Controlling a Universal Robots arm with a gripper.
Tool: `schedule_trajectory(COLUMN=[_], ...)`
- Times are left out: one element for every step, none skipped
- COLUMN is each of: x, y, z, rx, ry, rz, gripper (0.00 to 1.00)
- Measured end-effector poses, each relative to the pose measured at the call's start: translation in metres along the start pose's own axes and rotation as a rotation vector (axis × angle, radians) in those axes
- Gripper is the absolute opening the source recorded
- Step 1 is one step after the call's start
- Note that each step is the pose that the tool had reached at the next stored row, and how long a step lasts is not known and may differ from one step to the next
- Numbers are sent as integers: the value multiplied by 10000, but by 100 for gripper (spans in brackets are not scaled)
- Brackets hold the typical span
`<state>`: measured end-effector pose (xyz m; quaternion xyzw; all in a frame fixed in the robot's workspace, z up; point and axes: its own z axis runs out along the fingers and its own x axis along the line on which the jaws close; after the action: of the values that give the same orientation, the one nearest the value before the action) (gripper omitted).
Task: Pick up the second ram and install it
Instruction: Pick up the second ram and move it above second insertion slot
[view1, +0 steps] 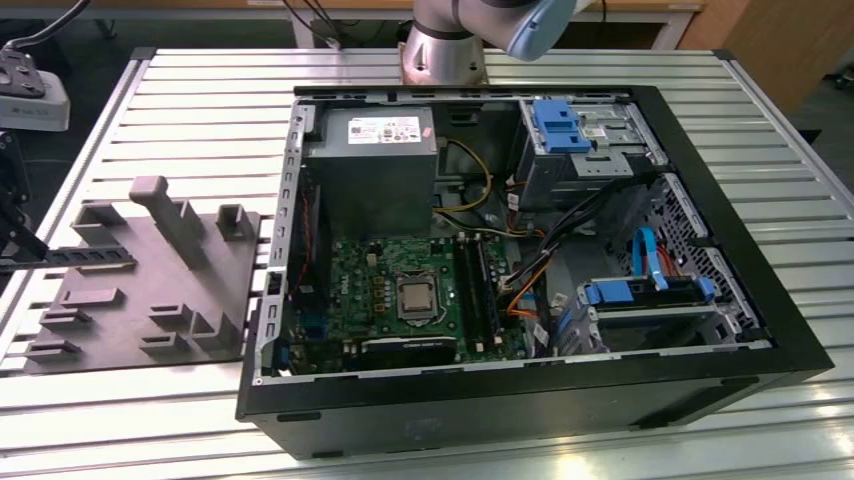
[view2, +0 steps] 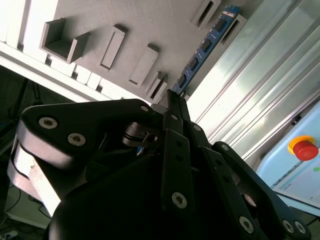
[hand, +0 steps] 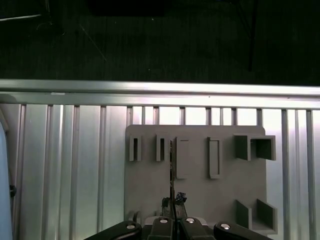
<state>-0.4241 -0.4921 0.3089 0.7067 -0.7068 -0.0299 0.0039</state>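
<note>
The second ram (view2: 205, 47) is a thin, dark, blue-tinted stick standing on edge over the grey holder tray (view2: 150, 25). In the first wrist view the ram (hand: 171, 167) is a narrow line running from my fingertips across the tray (hand: 200, 195). My gripper (view2: 172, 94) is shut on the near end of the ram. In the exterior view my gripper (view1: 16, 245) sits at the far left edge, with the ram (view1: 91, 258) reaching over the tray (view1: 134, 300). I cannot tell if the ram is clear of its slot. The motherboard's memory slots (view1: 474, 285) lie inside the open computer case (view1: 534, 385).
The case holds a power supply (view1: 371, 135), a blue drive cage (view1: 561, 125) and loose cables (view1: 527, 290). Upright grey blocks (view1: 167, 215) rise from the tray. The slatted aluminium table (view1: 200, 110) surrounds both. A red stop button (view2: 305, 148) sits beyond the table.
</note>
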Motion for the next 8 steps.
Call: schedule_trajectory(x=[-1,-1,-2,-2,-2,-3,-3,-3], y=[0,1,1,1,1,1,1,1], z=[-3,-6,-10,-13,-16,-18,-21,-24], rx=[0,-1,0,-1,0,0,0,0], ry=[0,0,1,1,0,0,0,0], rz=[1,0,1,0,1,0,0,1], gripper=[12,12,12,12,12,12,12,12])
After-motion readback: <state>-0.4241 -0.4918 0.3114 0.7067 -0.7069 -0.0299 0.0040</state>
